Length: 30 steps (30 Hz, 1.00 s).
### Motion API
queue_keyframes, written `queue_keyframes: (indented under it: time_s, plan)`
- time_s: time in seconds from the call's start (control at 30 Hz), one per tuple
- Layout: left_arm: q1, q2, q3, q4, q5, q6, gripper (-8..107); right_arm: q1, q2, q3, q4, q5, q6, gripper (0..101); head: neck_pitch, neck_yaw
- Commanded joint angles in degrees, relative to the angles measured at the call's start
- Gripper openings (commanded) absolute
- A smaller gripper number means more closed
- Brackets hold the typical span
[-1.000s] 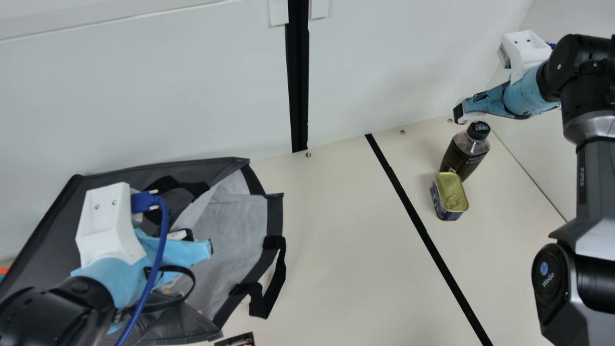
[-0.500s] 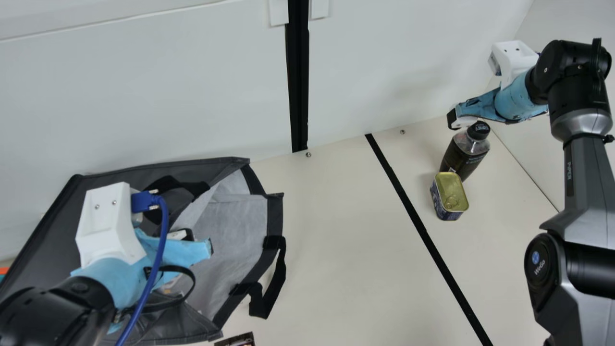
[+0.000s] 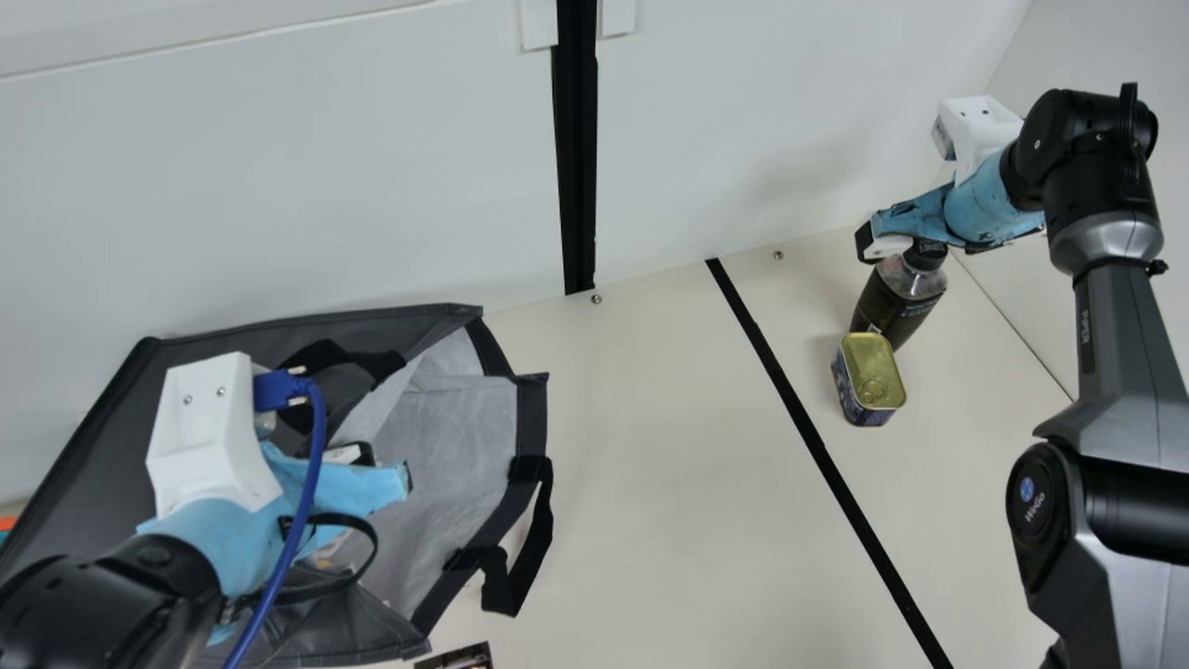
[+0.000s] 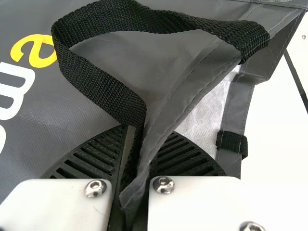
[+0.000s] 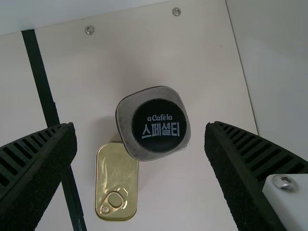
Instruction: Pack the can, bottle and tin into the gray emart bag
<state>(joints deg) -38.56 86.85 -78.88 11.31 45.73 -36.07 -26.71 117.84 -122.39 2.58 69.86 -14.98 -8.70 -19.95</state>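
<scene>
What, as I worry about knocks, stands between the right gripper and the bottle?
Nothing visible stands between the right gripper and the bottle in the right wrist view. The tin stands close beside the bottle, so a finger might brush it.

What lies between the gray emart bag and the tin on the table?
In the main view, a black stripe runs across the cream table between the gray emart bag and the tin, nearer the tin.

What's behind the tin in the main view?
The dark bottle, with a black cap. The tin covers part of its lower end and a patch of table, so whether the two touch there can't be seen.
</scene>
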Motion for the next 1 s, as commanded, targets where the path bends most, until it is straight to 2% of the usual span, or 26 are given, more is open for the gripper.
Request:
queue_keyframes:
  time_s: [0.0, 0.97]
  plan:
    - [0.0, 0.0, 0.0, 0.0, 0.0, 0.0, 10, 0.0, 0.2, 0.0, 0.1, 0.0, -0.1, 91, -1.3, 0.0]
    - [0.0, 0.0, 0.0, 0.0, 0.0, 0.0, 10, -1.3, 4.1, -1.8, 0.2, 0.0, 0.5, 91, -1.3, 0.0]
